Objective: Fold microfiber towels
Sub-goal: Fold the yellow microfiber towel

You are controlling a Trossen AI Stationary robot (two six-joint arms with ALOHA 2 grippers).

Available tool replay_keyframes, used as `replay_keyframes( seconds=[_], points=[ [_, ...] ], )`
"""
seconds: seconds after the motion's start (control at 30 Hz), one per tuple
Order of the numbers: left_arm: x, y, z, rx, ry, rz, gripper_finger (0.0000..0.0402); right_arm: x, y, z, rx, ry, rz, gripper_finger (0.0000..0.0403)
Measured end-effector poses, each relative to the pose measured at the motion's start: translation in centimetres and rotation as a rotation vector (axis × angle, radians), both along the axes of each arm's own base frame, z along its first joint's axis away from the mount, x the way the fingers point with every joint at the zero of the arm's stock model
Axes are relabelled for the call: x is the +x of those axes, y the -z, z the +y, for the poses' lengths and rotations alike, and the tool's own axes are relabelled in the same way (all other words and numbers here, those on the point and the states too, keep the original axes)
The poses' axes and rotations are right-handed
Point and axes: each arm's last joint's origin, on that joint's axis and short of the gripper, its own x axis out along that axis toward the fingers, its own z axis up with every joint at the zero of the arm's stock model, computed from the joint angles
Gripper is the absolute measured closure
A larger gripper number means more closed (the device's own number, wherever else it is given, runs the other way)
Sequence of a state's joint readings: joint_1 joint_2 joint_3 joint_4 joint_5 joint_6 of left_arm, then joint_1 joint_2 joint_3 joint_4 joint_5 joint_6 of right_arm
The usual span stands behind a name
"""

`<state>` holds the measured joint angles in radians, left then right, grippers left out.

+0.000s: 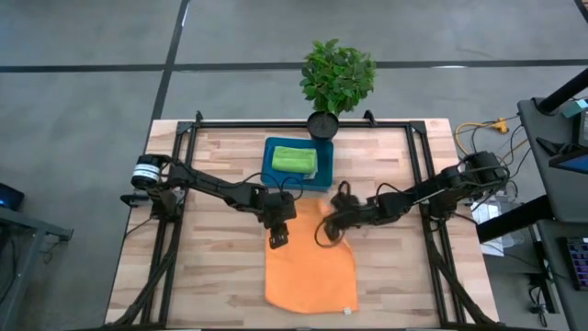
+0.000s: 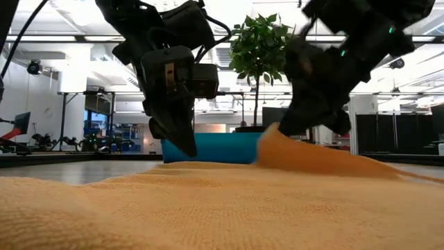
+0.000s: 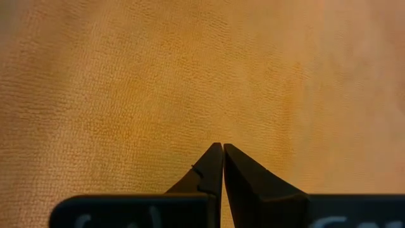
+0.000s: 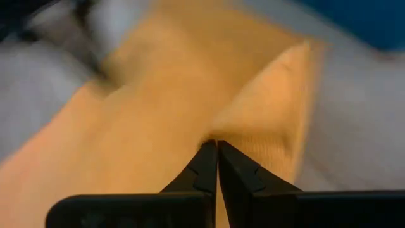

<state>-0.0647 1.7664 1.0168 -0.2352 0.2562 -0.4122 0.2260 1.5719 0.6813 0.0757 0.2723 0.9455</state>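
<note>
We count 2 towels: 1 orange towel [image 1: 310, 271] spread mid-table, 1 lime green towel [image 1: 294, 159] folded in the blue tray [image 1: 272, 176]. Left gripper [image 1: 278, 237] shut and empty above the orange towel's far left corner; right gripper [image 1: 329, 227] clamps its far right corner, raised. 1 potted plant [image 1: 336, 78] behind.

A blue tray [image 1: 274, 173] sits on the wooden table [image 1: 211, 285], with a potted plant [image 1: 336, 78] just beyond it at the far edge.
</note>
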Motion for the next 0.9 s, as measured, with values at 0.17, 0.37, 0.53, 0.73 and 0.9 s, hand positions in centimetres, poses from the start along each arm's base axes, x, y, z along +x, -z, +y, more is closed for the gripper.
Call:
replay_keyframes(
  seconds=[0.17,0.37,0.53,0.73,0.9],
  points=[
    [0.0,0.0,0.0,-0.001,0.000,0.001,0.0402,-0.5,-0.1,0.4,-0.020,0.077,0.097,0.0394],
    [0.0,0.0,0.0,-0.001,0.001,0.001,0.0402,-1.5,0.2,0.1,0.023,0.397,0.089,0.0394],
    [0.0,0.0,0.0,0.001,0.001,-0.001,0.0402,0.3,-1.2,0.7,0.004,0.207,-0.077,0.0394],
    [0.0,0.1,0.3,0.096,-0.054,-0.009,0.0402,1.5,-2.7,1.4,-0.337,-0.149,-0.091,0.0394],
    [0.0,0.2,0.4,0.122,-0.074,-0.018,0.0402,1.6,-2.8,1.3,-0.421,-0.253,-0.068,0.0376]
  ],
)
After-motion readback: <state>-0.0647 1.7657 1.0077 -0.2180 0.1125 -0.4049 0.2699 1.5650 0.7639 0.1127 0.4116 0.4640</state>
